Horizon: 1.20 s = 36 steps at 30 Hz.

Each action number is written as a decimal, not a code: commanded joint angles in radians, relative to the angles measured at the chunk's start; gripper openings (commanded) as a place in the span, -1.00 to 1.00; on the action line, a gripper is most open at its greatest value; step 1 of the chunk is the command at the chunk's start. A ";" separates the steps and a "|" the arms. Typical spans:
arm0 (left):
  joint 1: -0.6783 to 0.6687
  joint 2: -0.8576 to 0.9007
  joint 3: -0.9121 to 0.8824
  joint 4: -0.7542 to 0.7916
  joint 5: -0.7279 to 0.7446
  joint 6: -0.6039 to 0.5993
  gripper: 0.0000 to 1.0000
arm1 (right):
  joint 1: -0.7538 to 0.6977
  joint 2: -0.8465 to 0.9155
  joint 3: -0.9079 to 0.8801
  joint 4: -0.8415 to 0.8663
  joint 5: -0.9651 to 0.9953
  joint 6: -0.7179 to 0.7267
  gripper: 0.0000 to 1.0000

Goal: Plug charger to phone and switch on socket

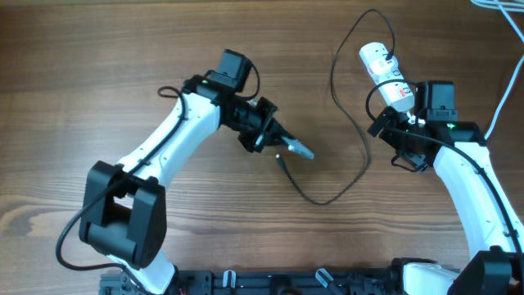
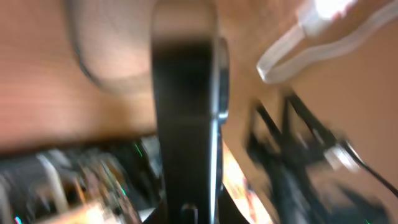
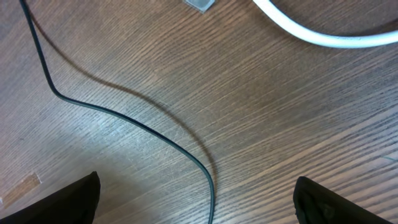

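Observation:
My left gripper (image 1: 281, 142) is at the table's middle, shut on the phone (image 1: 300, 152), which sticks out to the right as a slim grey edge. In the blurred left wrist view the phone (image 2: 186, 106) is a dark upright slab rising from the gripper (image 2: 186, 214). The charger (image 1: 366, 156), a thin black cable, loops from the socket (image 1: 383, 70) down to its plug tip (image 1: 281, 159), which lies just below the phone. My right gripper (image 1: 391, 141) hangs open below the socket's near end. In the right wrist view the charger (image 3: 149, 130) runs between its wide-apart fingers (image 3: 68, 202).
The socket's thick white cord (image 1: 501, 106) runs off at the far right and crosses the top of the right wrist view (image 3: 323, 37). Bare wooden tabletop (image 1: 98, 74) lies to the left, and the arm bases stand along the front edge.

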 commanded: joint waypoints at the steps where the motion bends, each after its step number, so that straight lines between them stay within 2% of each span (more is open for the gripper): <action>1: -0.015 0.005 0.000 0.002 -0.447 0.125 -0.92 | -0.002 0.010 0.008 0.002 0.021 0.008 1.00; 3: -0.010 0.006 0.000 0.032 -0.510 0.171 -0.92 | -0.002 0.010 0.008 0.002 0.020 0.008 1.00; 6: 0.005 0.006 0.000 0.117 -0.515 0.359 -0.92 | -0.002 0.010 0.008 0.002 0.021 0.008 1.00; 11: 0.026 0.006 0.000 0.220 -0.515 0.453 -0.92 | -0.002 0.010 0.008 0.002 0.021 0.008 0.99; 19: 0.068 0.006 0.000 0.216 -0.514 0.640 -0.92 | -0.002 0.010 0.008 0.002 0.021 0.008 1.00; 26: 0.103 0.006 0.000 0.198 -0.513 0.662 -0.92 | -0.002 0.010 0.008 0.004 0.020 0.009 0.99; 29: 0.126 0.006 0.000 0.197 -0.510 0.663 -0.92 | -0.002 0.010 0.008 0.092 0.017 0.095 1.00; 33: 0.164 0.006 0.000 0.206 -0.439 0.679 -0.92 | -0.002 0.010 0.008 0.108 -0.022 0.214 0.99; 36: 0.202 0.009 0.000 0.206 -0.353 0.723 -0.92 | -0.002 0.010 0.008 0.165 -0.121 0.157 0.99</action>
